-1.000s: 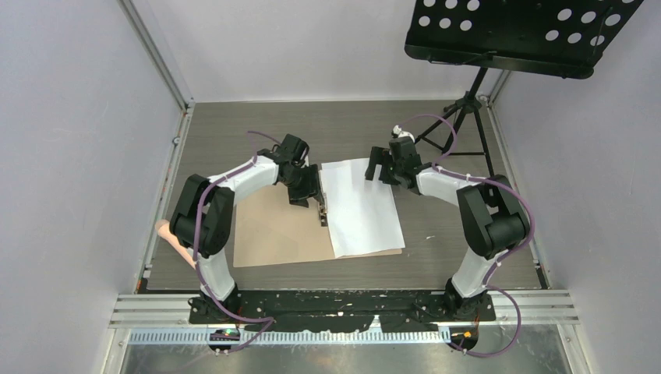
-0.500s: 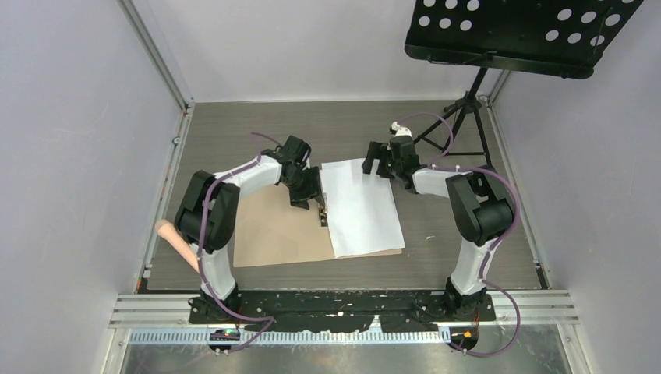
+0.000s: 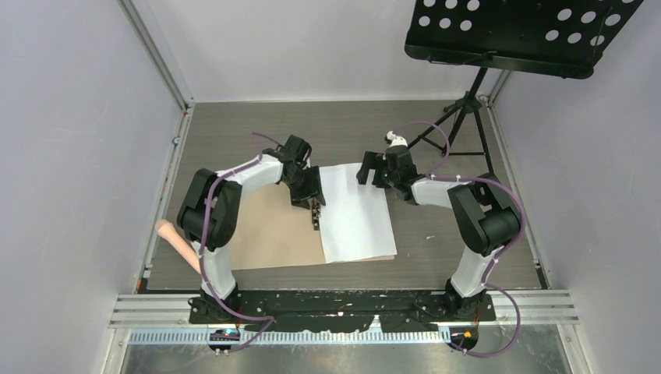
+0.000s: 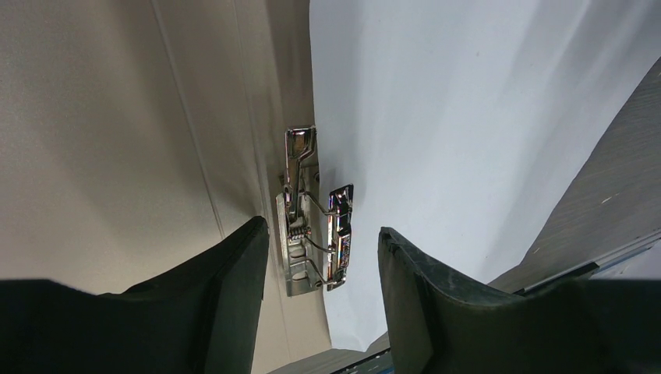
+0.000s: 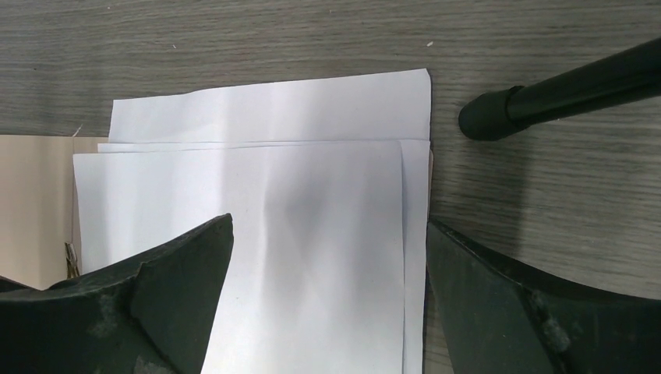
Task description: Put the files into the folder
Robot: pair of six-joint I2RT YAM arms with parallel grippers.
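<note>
White papers (image 3: 355,214) lie over the right half of the open brown folder (image 3: 273,238), long axis twelve to six. The open left pincer (image 4: 323,234) straddles a metal clip (image 4: 312,210) at their nine o'clock edge. The open right pincer (image 5: 327,230) hovers at twelve.

The files (image 3: 357,214) hide (mostly) the folder's (image 3: 273,234) right leaf.

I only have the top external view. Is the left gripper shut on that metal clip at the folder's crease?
Observer: No. The left wrist view shows the left gripper open, one finger on each side of the metal clip, with gaps showing.
Operator: How many files are there?
Observer: The right wrist view shows three staggered far edges, so at least three files.
Operator: And the right gripper?
Observer: The right gripper is open, fingers spread wide over the files' far end. Contact is unclear.
</note>
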